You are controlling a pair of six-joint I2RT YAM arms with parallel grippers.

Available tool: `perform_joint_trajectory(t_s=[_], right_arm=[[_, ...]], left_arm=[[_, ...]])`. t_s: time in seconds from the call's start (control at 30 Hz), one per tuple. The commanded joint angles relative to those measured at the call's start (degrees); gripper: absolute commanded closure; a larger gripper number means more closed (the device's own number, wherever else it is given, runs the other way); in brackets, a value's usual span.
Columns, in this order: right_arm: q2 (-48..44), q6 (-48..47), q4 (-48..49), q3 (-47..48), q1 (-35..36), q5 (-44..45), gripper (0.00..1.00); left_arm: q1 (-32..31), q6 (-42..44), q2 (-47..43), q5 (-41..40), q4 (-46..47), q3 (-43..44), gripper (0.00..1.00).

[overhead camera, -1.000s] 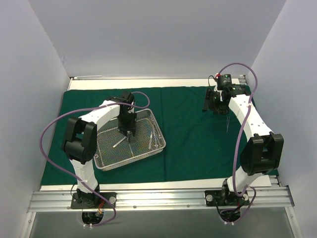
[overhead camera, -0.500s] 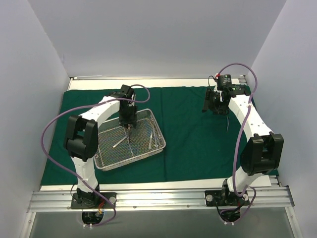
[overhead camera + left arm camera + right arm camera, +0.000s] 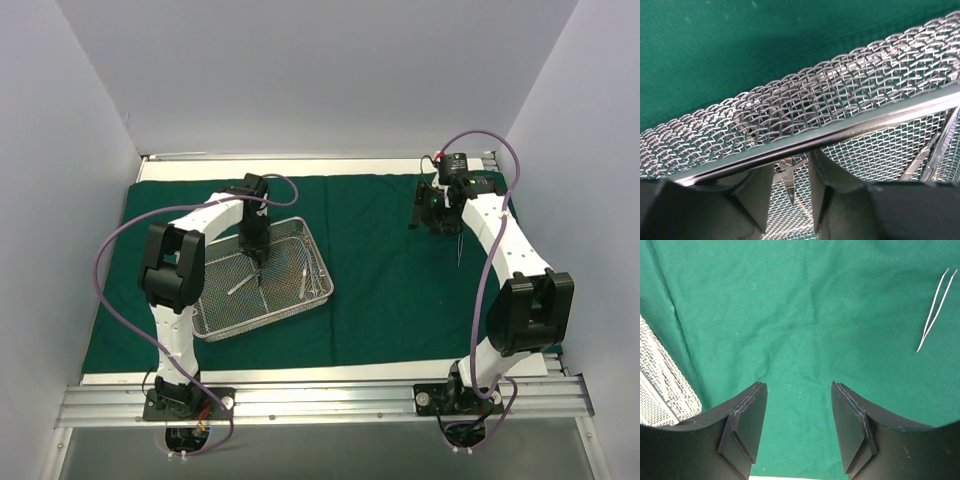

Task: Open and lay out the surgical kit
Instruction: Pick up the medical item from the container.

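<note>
The dark green cloth lies spread flat over the table. On its left part sits the silver mesh tray with slim metal instruments inside. My left gripper reaches down into the tray just inside its far rim. In the left wrist view its jaws stand apart on either side of a pointed instrument lying on the mesh, with a gap on both sides. My right gripper hangs open and empty above the cloth at the far right. A pair of tweezers lies on the cloth beside it.
More instruments lie against the tray's right side. A corner of the tray shows at the left of the right wrist view. Grey walls close in the table on three sides, and the aluminium rail runs along the near edge.
My left gripper has moved from the tray's middle toward its far rim and its jaws have narrowed a little. The right arm has not moved.
</note>
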Motion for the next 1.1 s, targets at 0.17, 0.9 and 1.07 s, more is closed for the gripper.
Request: perform_joint_trajectory(t_s=[0.17, 0.9, 1.07], right_arm=[[-4.7, -0.9, -1.2, -0.1, -0.3, 0.3, 0.46], [-8.6, -0.7, 0.1, -3.2, -0.4, -1.2, 0.46], [-7.9, -0.4, 0.3, -2.7, -0.1, -1.9, 0.46]], left_arm=[[0.5, -4.7, 4.0, 0.1, 4.5, -6.6, 0.64], [-5.9, -1.2, -11.5, -6.6, 9.0, -11.8, 0.96], [-6.2, -1.0, -13.2, -7.4, 8.1, -10.5, 0.98]])
